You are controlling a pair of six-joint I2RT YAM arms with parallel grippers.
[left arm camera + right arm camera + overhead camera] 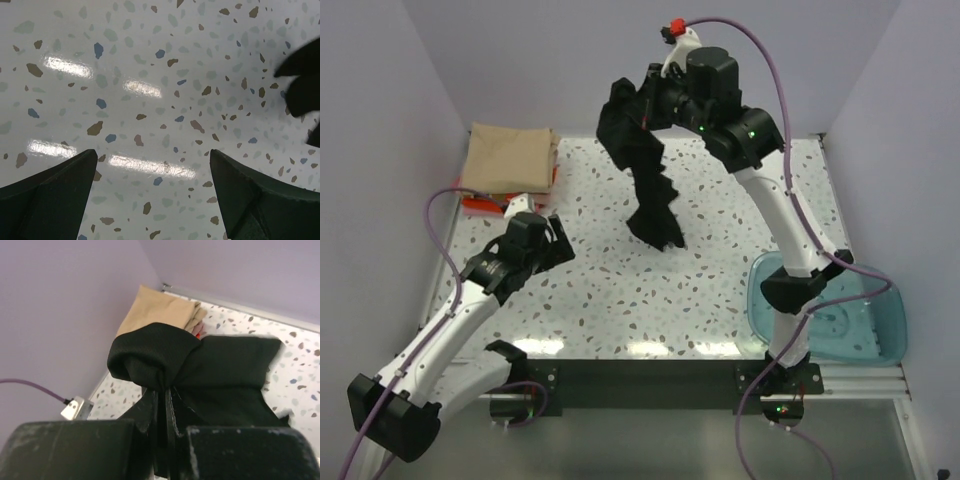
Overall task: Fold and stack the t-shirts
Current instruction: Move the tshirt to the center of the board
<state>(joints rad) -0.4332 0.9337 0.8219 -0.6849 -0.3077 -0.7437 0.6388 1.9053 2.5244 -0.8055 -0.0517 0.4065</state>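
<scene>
While aloft, t-shirt (650, 190) in right pincer (163, 391)

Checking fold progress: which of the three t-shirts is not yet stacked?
The black cloth t-shirt, hanging unfolded from the right gripper; the tan-beige cloth t-shirt lies folded atop the thin red-orange t-shirt.

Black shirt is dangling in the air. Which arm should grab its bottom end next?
Probably the left. The right gripper is shut on the black shirt, holding it up, so it is busy. The left gripper is open and empty, low over the table, near the shirt's hanging end.
</scene>
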